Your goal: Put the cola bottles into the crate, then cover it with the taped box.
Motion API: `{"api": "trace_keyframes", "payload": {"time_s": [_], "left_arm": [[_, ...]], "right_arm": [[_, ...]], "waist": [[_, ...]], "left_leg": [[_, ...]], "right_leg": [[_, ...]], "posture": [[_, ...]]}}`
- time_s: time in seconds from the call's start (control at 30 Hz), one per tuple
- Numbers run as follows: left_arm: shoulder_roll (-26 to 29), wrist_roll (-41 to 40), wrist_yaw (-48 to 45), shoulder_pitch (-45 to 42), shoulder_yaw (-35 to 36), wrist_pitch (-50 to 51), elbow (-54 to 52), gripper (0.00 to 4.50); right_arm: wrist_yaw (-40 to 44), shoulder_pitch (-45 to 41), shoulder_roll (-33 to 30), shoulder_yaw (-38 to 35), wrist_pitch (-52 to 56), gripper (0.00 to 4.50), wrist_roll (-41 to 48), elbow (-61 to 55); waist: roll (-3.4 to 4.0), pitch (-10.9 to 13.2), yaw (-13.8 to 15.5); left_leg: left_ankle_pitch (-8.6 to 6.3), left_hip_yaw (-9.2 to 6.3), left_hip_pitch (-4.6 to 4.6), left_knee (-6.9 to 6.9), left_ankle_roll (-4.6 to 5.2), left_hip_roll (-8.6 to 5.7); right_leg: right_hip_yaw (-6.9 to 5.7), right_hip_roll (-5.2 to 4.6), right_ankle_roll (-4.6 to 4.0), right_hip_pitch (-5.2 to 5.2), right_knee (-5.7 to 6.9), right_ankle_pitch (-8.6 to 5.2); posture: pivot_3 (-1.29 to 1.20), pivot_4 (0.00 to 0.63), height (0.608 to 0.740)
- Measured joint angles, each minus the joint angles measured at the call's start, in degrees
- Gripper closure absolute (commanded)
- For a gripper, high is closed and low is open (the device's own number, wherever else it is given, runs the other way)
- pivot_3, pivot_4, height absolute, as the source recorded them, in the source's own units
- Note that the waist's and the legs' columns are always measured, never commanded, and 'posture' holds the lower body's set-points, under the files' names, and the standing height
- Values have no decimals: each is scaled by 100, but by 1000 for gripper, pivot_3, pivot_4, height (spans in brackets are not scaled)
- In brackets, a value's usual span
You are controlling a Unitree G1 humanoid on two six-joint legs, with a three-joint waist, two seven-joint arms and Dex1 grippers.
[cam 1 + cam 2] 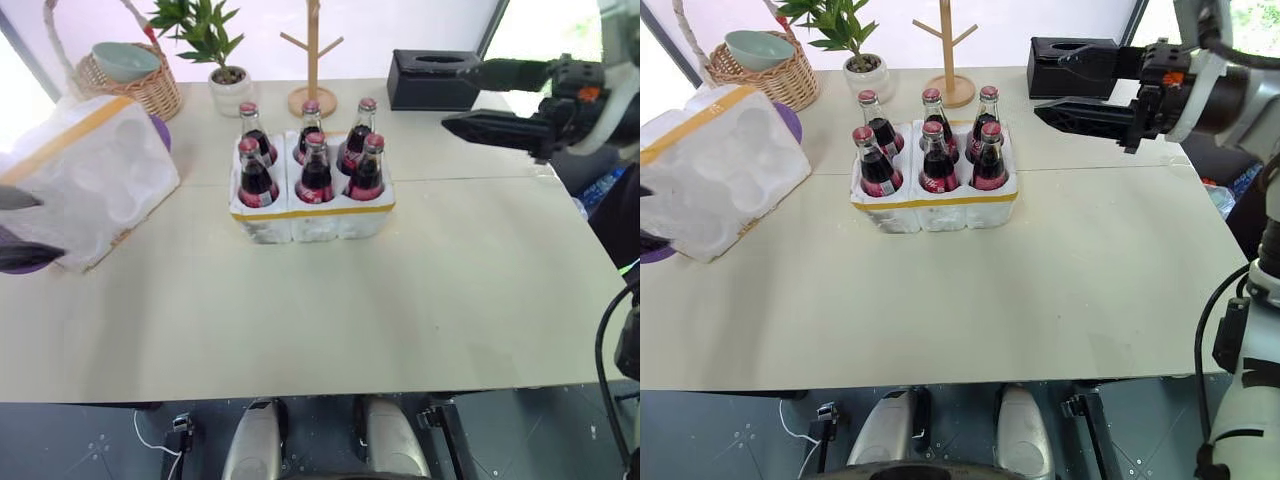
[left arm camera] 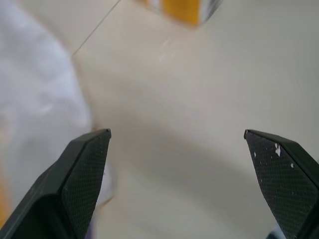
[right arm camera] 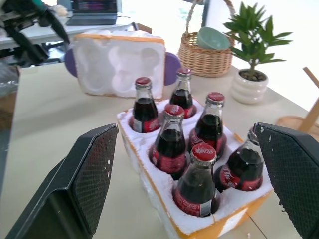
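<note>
Bare worktop [image 1: 300,330] fills the near edge, nothing parked there. All six cola bottles [image 1: 316,167] are seated in the crate [image 1: 312,212], mid-worktop, toward the far edge. So loading looks done and the cover step is next.

Taped box [image 1: 90,180] lies on its side at the left edge, hollows facing the crate, partly over a purple disc [image 1: 788,122].

Left gripper [image 2: 177,184] is at the left edge just beside the box, jaws wide apart, nothing held. Right gripper [image 1: 1080,88] hangs above the far right corner, jaws spread, empty.

Risks:
- foam is wide and light; one-sided pinch likely lets it pivot or slip
- hollows misaligned with caps on lowering → box catches a cap, tips bottles
- swing-in could clip the plant [image 1: 215,50] or basket [image 1: 135,80]
</note>
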Motion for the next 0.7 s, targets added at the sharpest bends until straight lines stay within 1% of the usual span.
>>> {"api": "trace_keyframes", "payload": {"time_s": [0.07,0.17,0.27,0.4,0.47,0.53,0.6,0.7], "left_arm": [[220,461,58,-199,-408,-877,1040,0],[209,693,93,-1027,-1305,-1474,1824,0],[33,1177,80,-2274,-2275,-1921,2453,0],[-556,2322,317,-4214,-3418,-2388,3618,0],[-868,2798,491,-4883,-3800,-2564,4165,0],[-1103,3120,585,-5276,-4065,-2660,4610,0],[-1318,3359,739,-5531,-4220,-2726,4966,0],[-1603,3596,1078,-5656,-4357,-2733,5373,0]], "right_arm": [[102,-4,-13,57,-33,50,-16,17],[145,2,12,168,-145,50,-72,33],[130,24,60,250,-268,50,-163,37],[12,106,132,276,-297,50,-181,13],[-58,171,146,264,-265,50,-166,-54],[-137,202,154,252,-240,50,-162,-103],[-241,211,157,231,-210,50,-160,-125],[-387,217,154,167,-144,50,-148,-138]], "waist": [[0,0,0],[-2,1,44],[-3,0,62],[-6,-2,65],[-9,-3,55],[-12,-4,43],[-12,-3,35],[-12,-3,23]], "left_leg": [[0,6,-2,-2,0,0],[0,7,-11,1,0,0],[0,7,-14,9,0,-2],[1,6,-12,14,1,-2],[1,6,-13,18,0,-2],[1,6,-14,18,0,-2],[1,6,-14,18,1,-1],[1,6,-13,17,1,0]], "right_leg": [[3,-1,1,-3,-1,1],[2,-2,2,-6,2,1],[3,-2,5,-5,6,3],[0,-1,7,-4,16,4],[0,-2,9,-3,19,5],[0,-2,11,-3,17,5],[1,-2,12,-4,16,5],[1,-2,14,-6,18,3]], "posture": [[0,150,736],[0,150,736],[0,150,736],[0,150,736],[0,150,736],[0,150,736],[0,150,736],[0,150,736]]}}
